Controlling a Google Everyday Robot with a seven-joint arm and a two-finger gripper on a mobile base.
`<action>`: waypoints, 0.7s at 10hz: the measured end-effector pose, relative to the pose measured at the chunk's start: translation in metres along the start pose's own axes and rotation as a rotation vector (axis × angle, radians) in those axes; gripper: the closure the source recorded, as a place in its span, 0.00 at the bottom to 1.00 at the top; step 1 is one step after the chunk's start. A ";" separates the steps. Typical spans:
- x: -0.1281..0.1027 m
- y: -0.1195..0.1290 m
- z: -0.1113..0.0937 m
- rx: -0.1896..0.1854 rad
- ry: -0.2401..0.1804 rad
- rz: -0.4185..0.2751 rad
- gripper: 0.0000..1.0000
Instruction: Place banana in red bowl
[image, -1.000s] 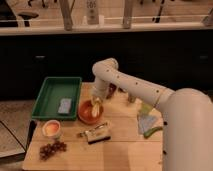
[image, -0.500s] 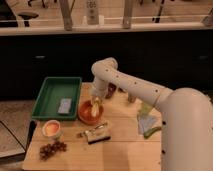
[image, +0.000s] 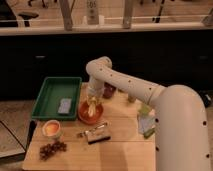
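Over red bowl (image: 90, 119): jaws low w/ pale banana (image: 92, 105).

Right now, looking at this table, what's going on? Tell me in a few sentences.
The robot's arm reaches down over the table, with its gripper just above the red bowl. The banana is at the gripper, upright over the bowl. Whether it has been let go can't be told. A green tray, a small bowl and grapes sit untouched to the side.
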 end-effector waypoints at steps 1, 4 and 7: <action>0.000 -0.001 0.000 -0.002 0.000 0.001 0.20; 0.000 -0.002 0.001 -0.005 0.001 0.002 0.20; 0.001 -0.003 0.000 -0.005 0.008 0.009 0.20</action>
